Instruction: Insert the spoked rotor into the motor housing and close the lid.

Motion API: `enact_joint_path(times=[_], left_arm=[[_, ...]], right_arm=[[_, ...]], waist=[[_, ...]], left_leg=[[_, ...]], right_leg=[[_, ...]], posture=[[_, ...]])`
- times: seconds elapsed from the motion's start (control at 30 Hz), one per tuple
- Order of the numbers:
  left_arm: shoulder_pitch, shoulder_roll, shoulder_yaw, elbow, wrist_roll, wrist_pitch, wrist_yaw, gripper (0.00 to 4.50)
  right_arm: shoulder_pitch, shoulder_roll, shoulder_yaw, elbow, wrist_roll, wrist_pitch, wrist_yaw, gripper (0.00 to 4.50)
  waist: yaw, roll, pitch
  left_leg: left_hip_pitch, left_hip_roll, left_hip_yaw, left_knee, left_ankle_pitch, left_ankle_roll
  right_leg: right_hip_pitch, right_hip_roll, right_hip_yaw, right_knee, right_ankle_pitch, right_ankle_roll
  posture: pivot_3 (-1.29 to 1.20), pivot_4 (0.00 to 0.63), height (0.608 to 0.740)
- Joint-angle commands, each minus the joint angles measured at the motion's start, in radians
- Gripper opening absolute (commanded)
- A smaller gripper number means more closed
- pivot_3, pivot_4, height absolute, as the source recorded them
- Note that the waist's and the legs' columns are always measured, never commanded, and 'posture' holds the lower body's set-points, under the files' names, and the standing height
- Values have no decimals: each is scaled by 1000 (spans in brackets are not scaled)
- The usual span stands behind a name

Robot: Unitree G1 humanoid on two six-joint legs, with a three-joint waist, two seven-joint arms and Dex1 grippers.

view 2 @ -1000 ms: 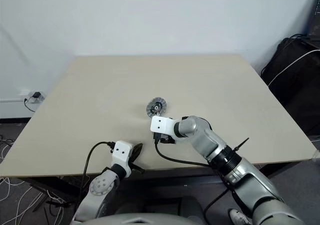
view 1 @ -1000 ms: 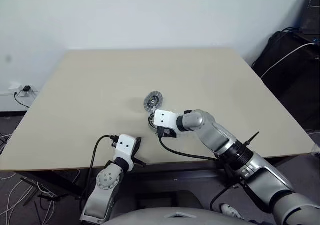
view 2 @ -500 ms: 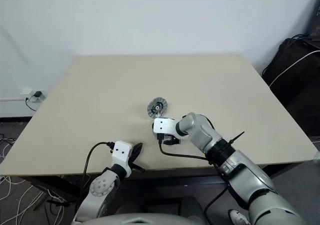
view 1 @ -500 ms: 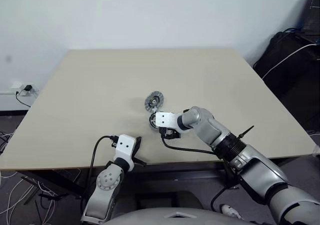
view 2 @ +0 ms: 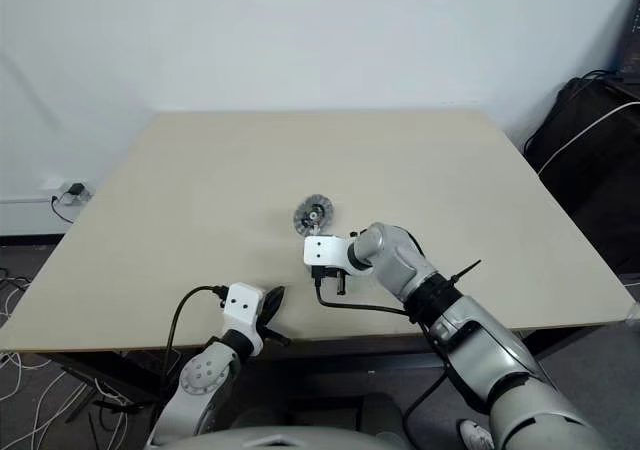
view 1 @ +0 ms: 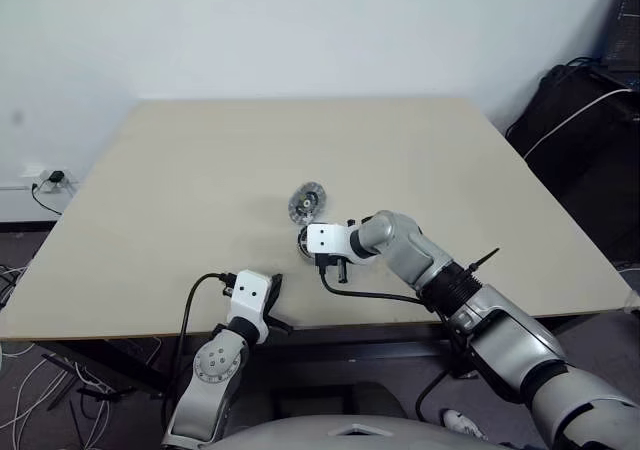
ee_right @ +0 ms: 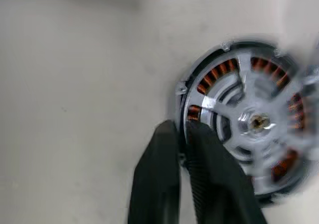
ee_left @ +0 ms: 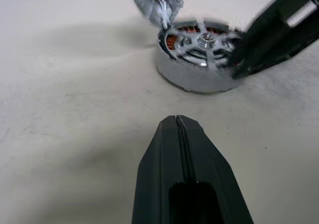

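The motor housing (ee_left: 197, 79), a grey cup with copper windings, stands on the table (view 1: 180, 170) near its front middle. The spoked rotor (ee_right: 251, 119) lies inside it, its spokes over the windings. The lid (view 1: 306, 200), a silver-grey disc, leans tilted just beyond the housing. My right gripper (ee_right: 182, 129) points steeply down at the housing's near side and is shut on its rim, one finger outside the wall and one inside. My left gripper (ee_left: 177, 120) rests low at the table's front edge, shut with nothing in it, pointing at the housing from a short way off.
Black bags and cables (view 1: 585, 130) stand on the floor beyond the table's right edge. A wall socket with a plug (view 1: 45, 180) sits at the far left. The tabletop stretches bare behind and beside the parts.
My right gripper has dipped onto the housing and its fingers have gone from half open to shut on the rim. The left arm has kept still.
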Motion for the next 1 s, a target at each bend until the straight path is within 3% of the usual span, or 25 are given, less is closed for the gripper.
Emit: enact_joint_path(times=[0.03,0.23,0.37,0.67,1.0], left_arm=[[-11,-8,-1,-7,-12,-23,3,0],[-16,-14,-3,-1,-12,-28,9,0],[-12,-17,-6,3,-13,-31,13,0],[7,-19,-11,-1,-14,-31,10,0],[2,-16,-23,9,-16,-23,-3,0]], right_arm=[[-9,4,-16,13,-14,5,-1,22],[8,16,-47,2,-18,58,-40,22],[71,50,-142,-76,15,180,-130,22],[309,85,-331,-565,126,597,-232,22],[387,230,-487,-880,237,1036,-418,22]], waist=[[0,0,0],[0,0,0],[0,-1,-1],[21,-1,-1],[19,-1,0]], left_leg=[[0,0,0,0,0,0],[1,0,0,0,0,-1],[1,1,-1,0,1,-1],[-5,0,-3,1,1,-1],[-6,1,-4,1,1,-1]], right_leg=[[0,0,0,0,0,0],[1,0,0,1,0,0],[1,0,-1,1,1,-1],[-4,0,-2,0,2,-2],[-5,0,-4,0,1,-2]], posture=[[0,0,740],[0,0,740],[0,0,740],[0,0,740],[0,0,740]])
